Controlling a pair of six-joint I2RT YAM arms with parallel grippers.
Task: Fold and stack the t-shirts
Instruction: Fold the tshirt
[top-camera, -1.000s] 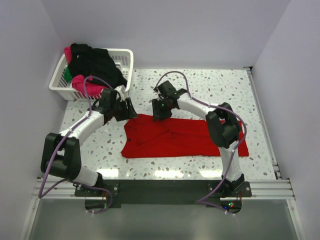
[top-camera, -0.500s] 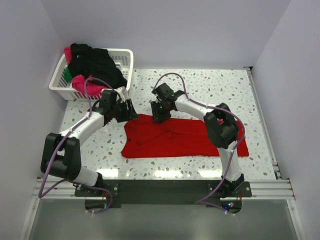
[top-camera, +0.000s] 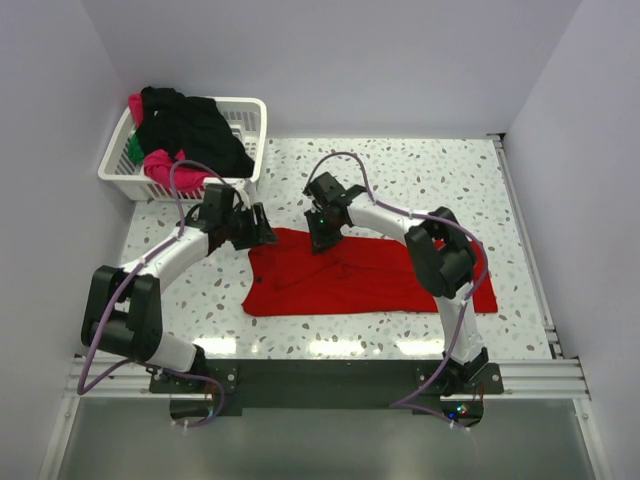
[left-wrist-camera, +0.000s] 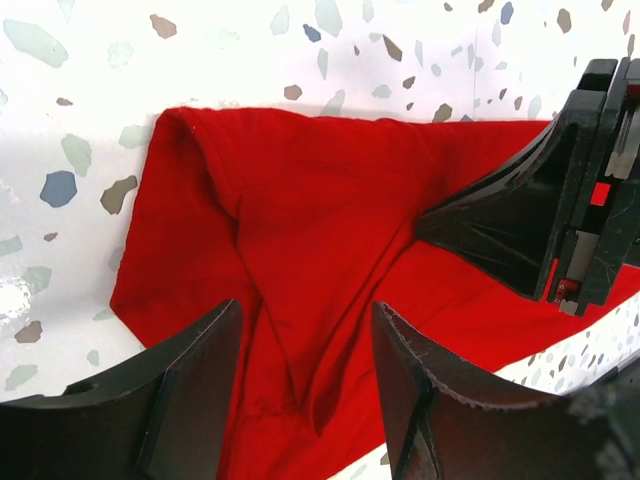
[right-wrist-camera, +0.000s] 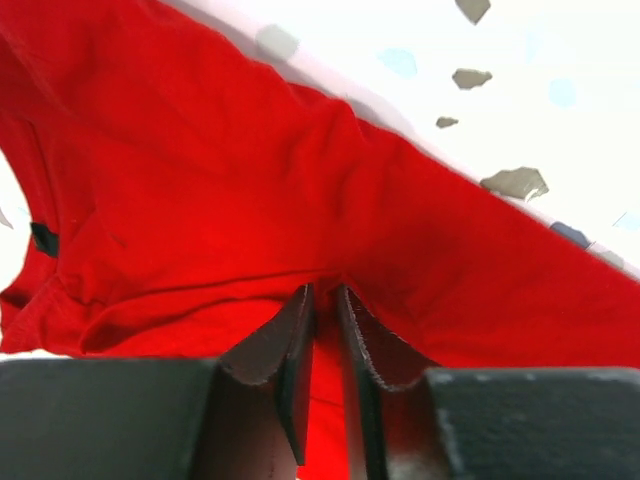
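Observation:
A bright red t-shirt (top-camera: 370, 280) lies spread across the table's middle, partly folded with creases. More t-shirts, black (top-camera: 190, 125), pink (top-camera: 165, 165) and green (top-camera: 134, 150), are piled in the basket. My left gripper (top-camera: 262, 232) hovers open over the red shirt's far left corner. In the left wrist view, its fingers (left-wrist-camera: 308, 320) straddle a raised crease of red cloth (left-wrist-camera: 300, 200). My right gripper (top-camera: 318, 240) is at the shirt's far edge. In the right wrist view, its jaws (right-wrist-camera: 325, 295) are pinched on a fold of red cloth (right-wrist-camera: 250, 200).
A white lattice basket (top-camera: 252, 108) stands at the table's back left corner, just behind the left arm. The right gripper's black body (left-wrist-camera: 560, 220) shows close to the left gripper. Speckled tabletop (top-camera: 440, 180) lies behind the shirt, with walls on three sides.
My right gripper's jaws have closed on the red shirt's far edge, and it has shifted slightly nearer. The left gripper has stayed open and barely moved.

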